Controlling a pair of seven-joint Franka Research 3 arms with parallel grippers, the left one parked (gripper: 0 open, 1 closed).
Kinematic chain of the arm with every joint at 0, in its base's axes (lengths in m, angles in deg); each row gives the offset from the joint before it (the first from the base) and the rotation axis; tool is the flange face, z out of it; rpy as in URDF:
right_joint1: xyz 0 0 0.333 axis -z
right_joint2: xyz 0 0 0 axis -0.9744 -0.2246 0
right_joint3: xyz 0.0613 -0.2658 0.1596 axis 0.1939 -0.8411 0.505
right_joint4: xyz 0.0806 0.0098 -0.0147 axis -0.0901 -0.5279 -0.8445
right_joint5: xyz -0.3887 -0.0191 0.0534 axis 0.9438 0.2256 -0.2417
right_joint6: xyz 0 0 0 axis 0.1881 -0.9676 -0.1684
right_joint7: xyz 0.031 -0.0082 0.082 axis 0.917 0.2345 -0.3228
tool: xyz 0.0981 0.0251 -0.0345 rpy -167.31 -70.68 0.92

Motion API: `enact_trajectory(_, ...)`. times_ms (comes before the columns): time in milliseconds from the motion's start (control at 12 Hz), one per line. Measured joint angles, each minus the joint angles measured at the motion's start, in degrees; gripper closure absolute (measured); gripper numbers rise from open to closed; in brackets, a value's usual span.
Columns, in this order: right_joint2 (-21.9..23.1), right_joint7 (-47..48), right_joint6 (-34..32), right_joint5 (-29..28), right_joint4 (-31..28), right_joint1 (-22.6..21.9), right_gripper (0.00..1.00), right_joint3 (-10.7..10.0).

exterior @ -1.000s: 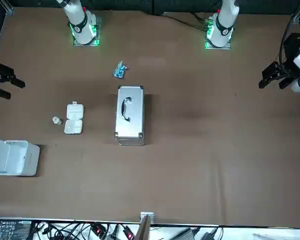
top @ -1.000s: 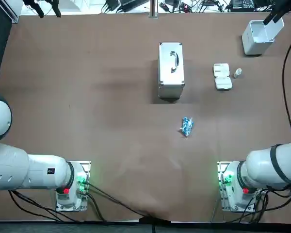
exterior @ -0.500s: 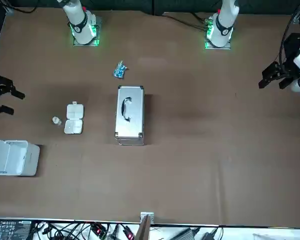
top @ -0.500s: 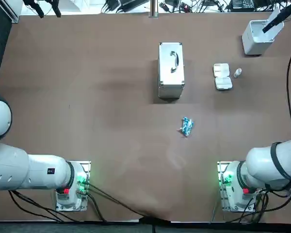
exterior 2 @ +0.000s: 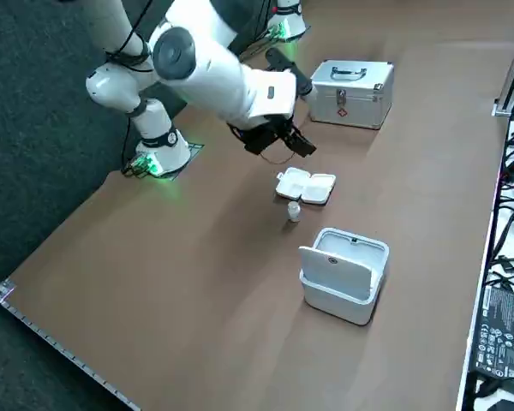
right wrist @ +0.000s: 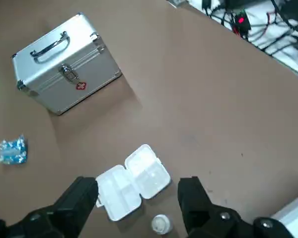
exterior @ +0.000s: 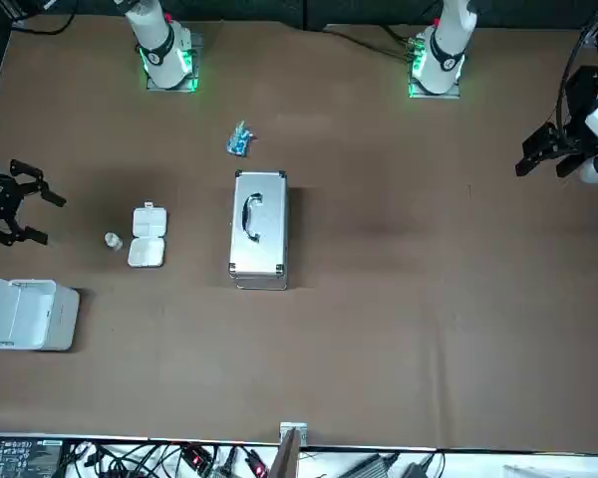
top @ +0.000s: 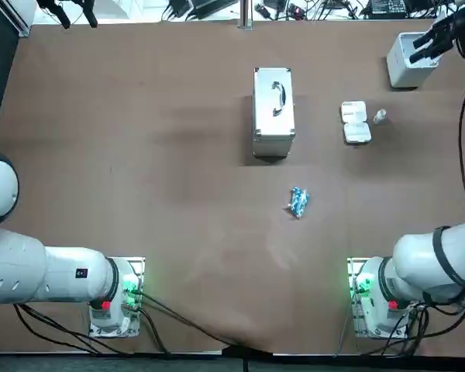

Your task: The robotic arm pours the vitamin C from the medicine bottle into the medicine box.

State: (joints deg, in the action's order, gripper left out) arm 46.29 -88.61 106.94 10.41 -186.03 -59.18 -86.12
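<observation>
The white medicine box [top: 356,122] lies open on the brown table, its compartments [right wrist: 132,181] facing up. A small medicine bottle [top: 380,116] with a white cap stands upright just beside it [exterior: 113,240], also seen in the side view [exterior 2: 295,211] and under the wrist [right wrist: 161,224]. My right gripper [top: 426,48] hangs open in the air near the table's far right, fingers spread [right wrist: 82,197], holding nothing. In the front view the gripper [exterior: 46,216] is a short way from the bottle. From the side, the gripper [exterior 2: 301,147] hovers above the medicine box [exterior 2: 306,186].
A silver case [top: 273,112] with a handle lies mid-table. A white open-lidded bin [top: 411,60] stands at the far right corner, close to the gripper [exterior 2: 343,274]. A blue packet [top: 297,201] lies nearer the arm bases.
My right gripper has moved in from the table's right edge toward the medicine box and bottle, turning its open fingers toward them. The objects on the table have not moved.
</observation>
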Motion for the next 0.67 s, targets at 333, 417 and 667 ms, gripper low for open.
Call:
enact_trajectory(333,-4.0,-12.7,-2.1,-5.5,-0.9,3.9,0.0,0.0)
enact_trajectory(417,-5.3,-14.9,-2.6,-6.2,-1.0,4.9,0.0,0.0)
enact_trajectory(667,-9.0,-21.8,-3.7,-8.0,-1.1,6.8,0.0,0.0)
